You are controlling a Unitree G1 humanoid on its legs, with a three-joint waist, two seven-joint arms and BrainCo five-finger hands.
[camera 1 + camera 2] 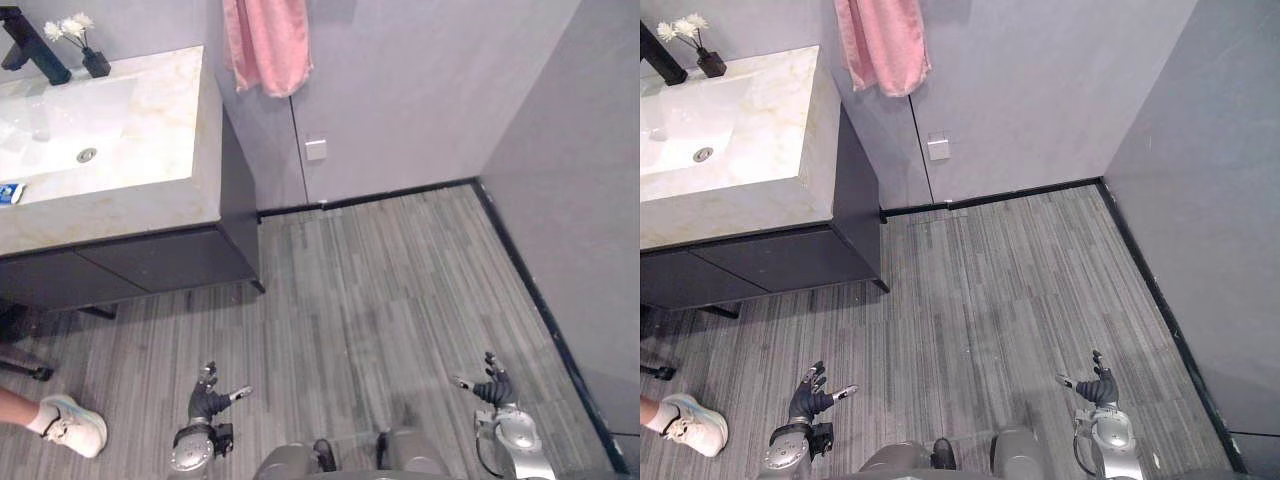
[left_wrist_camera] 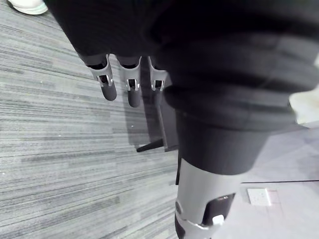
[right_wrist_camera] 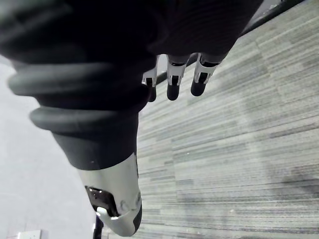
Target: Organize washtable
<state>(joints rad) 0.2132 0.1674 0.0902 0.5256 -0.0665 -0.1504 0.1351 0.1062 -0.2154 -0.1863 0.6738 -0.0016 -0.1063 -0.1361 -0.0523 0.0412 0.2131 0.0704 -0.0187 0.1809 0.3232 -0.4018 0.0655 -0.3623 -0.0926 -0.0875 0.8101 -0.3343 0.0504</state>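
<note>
Nearest me, my left hand (image 1: 206,400) and right hand (image 1: 492,390) hang above the floor (image 1: 380,290), fingers straight, holding nothing. At ten o'clock the washtable (image 1: 160,195) carries a frame-cut black faucet (image 1: 35,50), a flower vase (image 1: 95,63) and a cut-off blue-white item (image 1: 10,193) I can't identify. Pink towel (image 1: 268,45) near twelve, cropped; a person's shoe (image 1: 75,427) at eight.

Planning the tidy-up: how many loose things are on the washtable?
2: a flower vase at the back by the tap, a blue-white packet at the front rim. Others may lie out of view.
</note>
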